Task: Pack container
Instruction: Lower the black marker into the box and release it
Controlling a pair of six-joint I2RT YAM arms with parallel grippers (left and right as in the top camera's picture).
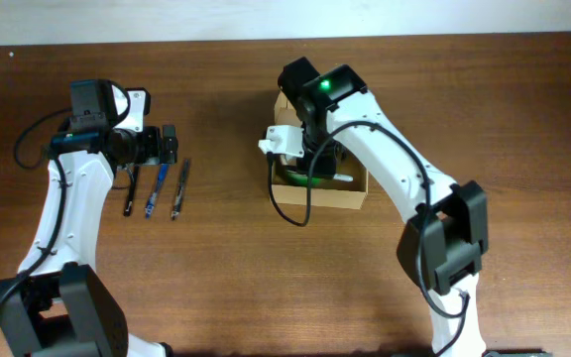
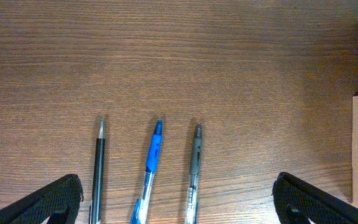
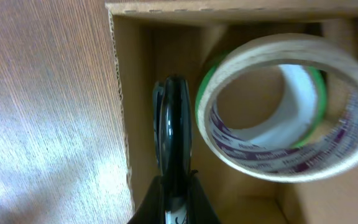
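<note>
The cardboard box (image 1: 351,195) sits open on the wooden table (image 1: 231,273), right of the middle, well apart from the three pens; the right arm reaches down into it from above, so most of the inside is hidden in the overhead view.

In the right wrist view, the right gripper (image 3: 174,200) is inside the box, close to its left inner wall (image 3: 135,93); its jaws are drawn almost together on a slim black object (image 3: 168,130) that stands out from between them; what that object is cannot be told. Just beside it on the right lies a roll of tape (image 3: 272,158), pale with purple print on its inner face and a green edge behind; whether this is one roll or two is unclear.

The left gripper (image 2: 178,185) hangs over the bare table with its jaws spread wide, holding nothing; the fingers (image 2: 51,200) frame the pens without touching them. Below it lie a black pen (image 2: 98,168), a blue pen (image 2: 152,158) and a grey pen (image 2: 194,162), side by side, nearly parallel, apart from one another; a strip of cardboard shows at the right edge of that view.
</note>
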